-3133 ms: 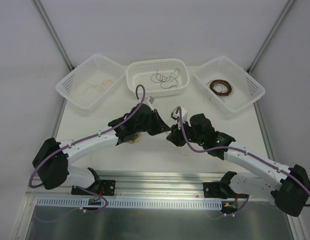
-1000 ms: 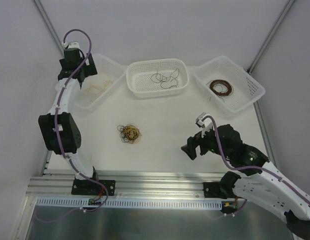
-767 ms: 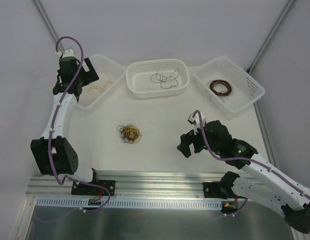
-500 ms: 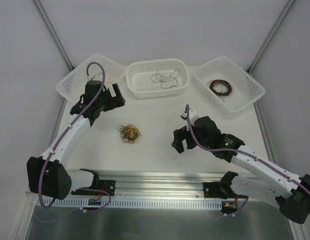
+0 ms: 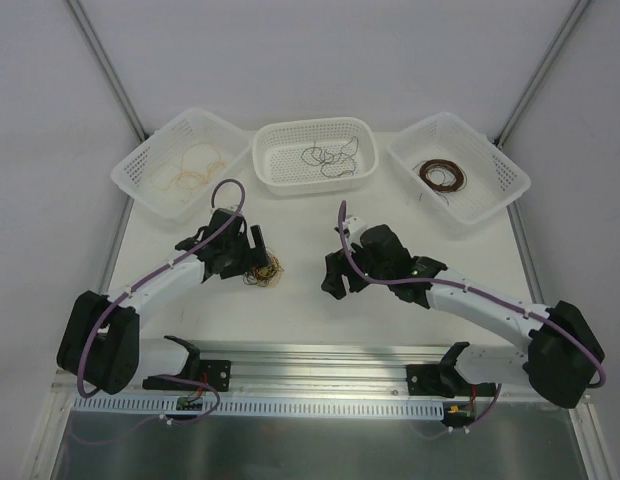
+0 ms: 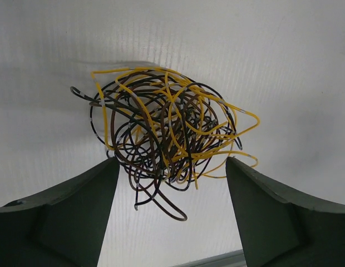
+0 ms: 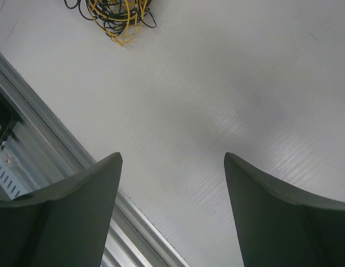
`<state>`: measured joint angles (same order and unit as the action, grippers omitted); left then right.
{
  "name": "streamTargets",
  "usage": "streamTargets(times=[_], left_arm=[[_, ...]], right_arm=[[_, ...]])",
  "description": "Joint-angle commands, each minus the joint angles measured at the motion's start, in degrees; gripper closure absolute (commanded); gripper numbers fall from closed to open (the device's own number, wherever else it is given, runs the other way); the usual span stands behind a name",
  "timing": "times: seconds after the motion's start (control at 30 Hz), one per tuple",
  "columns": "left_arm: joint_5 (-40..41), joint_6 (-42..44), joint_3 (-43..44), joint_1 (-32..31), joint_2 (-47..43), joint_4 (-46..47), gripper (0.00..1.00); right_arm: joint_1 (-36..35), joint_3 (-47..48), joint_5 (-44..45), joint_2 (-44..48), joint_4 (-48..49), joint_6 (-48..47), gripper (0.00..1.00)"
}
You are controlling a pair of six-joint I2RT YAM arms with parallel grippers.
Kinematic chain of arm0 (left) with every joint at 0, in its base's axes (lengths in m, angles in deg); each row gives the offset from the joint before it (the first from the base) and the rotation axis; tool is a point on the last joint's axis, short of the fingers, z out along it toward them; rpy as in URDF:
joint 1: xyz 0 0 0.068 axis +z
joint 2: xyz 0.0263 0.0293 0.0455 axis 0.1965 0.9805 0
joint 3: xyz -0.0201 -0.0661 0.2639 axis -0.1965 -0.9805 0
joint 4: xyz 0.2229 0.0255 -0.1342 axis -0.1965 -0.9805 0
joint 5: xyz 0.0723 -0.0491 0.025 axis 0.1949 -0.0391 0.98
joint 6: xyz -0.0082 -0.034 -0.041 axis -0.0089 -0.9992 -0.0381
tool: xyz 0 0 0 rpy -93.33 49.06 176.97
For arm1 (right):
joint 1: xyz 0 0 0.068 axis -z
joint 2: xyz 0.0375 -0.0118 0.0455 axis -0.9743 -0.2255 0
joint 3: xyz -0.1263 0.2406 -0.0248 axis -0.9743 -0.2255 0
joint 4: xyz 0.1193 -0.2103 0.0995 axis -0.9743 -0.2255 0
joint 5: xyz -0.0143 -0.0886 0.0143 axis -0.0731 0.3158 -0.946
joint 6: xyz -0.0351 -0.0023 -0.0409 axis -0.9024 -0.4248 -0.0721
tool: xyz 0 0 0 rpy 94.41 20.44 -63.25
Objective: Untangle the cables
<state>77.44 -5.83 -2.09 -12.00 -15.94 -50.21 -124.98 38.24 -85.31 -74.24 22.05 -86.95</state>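
Cables lie in one tangled ball on the white surface, nearer you than the three baskets and a little left of centre. Through the left wrist camera you see yellow, black and dark brown strands of the cables looped through each other.

Your left fingers are spread wide, one on each side of the ball. The lowest dark loops dip into the gap between the tips. You cannot tell whether either tip touches a wire, and nothing is pinched.

Your right fingers are also spread wide, with only bare surface between them. In that view the cables sit at the top edge, well apart from the tips. From above, the right fingers point toward the ball from its right.

At the far side, the left basket holds pale tan wires, the middle basket holds black wires, and the right basket holds a dark brown coil.
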Motion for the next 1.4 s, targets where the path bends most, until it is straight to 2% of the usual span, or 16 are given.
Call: streamTargets(times=[0.0, 0.07, 0.23, 0.37, 0.47, 0.63, 0.8, 0.93, 1.07, 1.27, 1.37], left_arm=[[-1.1, -2.6, -1.4, -1.1, 1.0, 4.8, 0.23], [-2.0, -2.2, -1.9, -2.9, 1.4, 6.9, 0.26], [-4.5, -0.6, -2.4, -7.9, 3.3, 11.5, 0.27], [-6.1, -0.6, -3.2, -11.4, 3.8, 12.1, 0.27], [-6.2, -2.0, -5.9, -11.8, -0.2, 12.0, 0.25], [-2.5, -6.6, -10.4, -11.9, -12.4, 10.1, 0.18], [7.0, -11.0, -10.0, -10.3, -17.6, 5.1, 0.16], [6.8, -12.4, -9.2, -5.2, -16.3, 5.0, 0.17], [5.8, -11.6, -5.9, -0.1, -12.7, 5.7, 0.21], [3.6, -9.8, -2.0, 0.3, -6.2, 7.5, 0.26], [2.3, -10.0, -1.9, 0.3, -4.0, 8.1, 0.27]], right_arm=[[-0.2, 1.3, -4.4, -3.5, 8.7, 0.8, 0.23], [-0.2, 1.4, -5.1, -4.8, 11.2, 0.7, 0.25], [-0.2, 2.0, -6.3, -9.1, 15.8, -0.1, 0.29], [-0.2, 3.5, -5.1, -11.4, 15.9, -2.9, 0.34], [-0.2, 5.9, -4.2, -13.1, 14.4, -5.1, 0.38], [0.0, 11.1, -3.8, -16.3, 12.4, -10.1, 0.4], [1.3, 17.0, -6.3, -22.3, 10.2, -13.5, 0.41], [2.0, 22.7, -8.5, -27.6, 8.9, -14.5, 0.42], [2.7, 28.0, -9.4, -32.9, 9.0, -13.5, 0.46], [2.7, 32.0, -10.2, -40.7, 9.6, -11.8, 0.51], [2.7, 32.6, -10.4, -42.4, 10.5, -11.0, 0.59]])
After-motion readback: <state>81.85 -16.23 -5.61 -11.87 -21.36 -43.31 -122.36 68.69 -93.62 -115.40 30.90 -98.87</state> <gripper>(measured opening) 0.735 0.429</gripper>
